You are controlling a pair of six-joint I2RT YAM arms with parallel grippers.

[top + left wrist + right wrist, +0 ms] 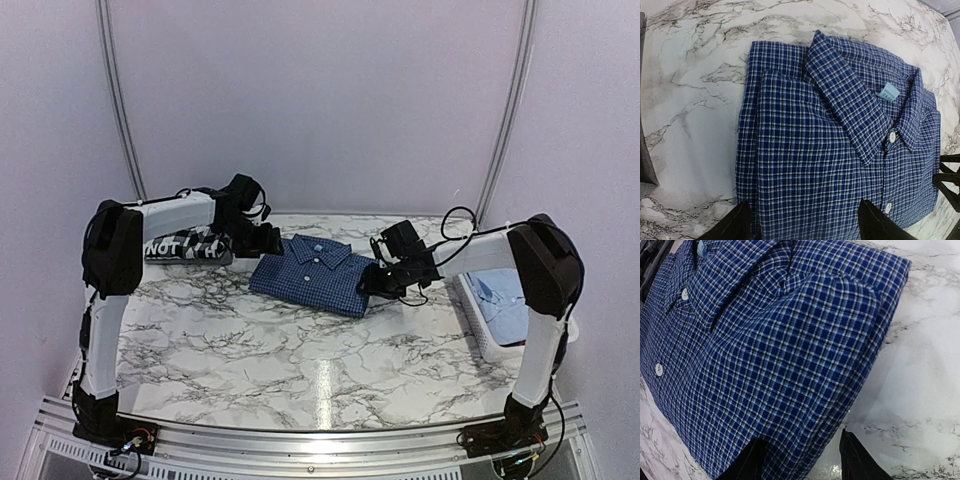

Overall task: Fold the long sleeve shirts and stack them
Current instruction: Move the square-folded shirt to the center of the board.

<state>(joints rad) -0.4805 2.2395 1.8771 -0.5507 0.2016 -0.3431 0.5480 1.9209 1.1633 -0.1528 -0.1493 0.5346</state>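
Observation:
The dark blue checked shirt lies folded, collar up, on the marble table; it fills the left wrist view and the right wrist view. My left gripper is open at the shirt's left edge, its fingers spread wide over the cloth. My right gripper is open at the shirt's right edge, one finger over the cloth and one over the table. A folded black-and-white cloth lies under the left arm. The pale blue shirt lies in the basket.
The white slatted basket stands at the table's right edge. The marble table runs to a metal rail at the near edge. White walls with thin poles close the back.

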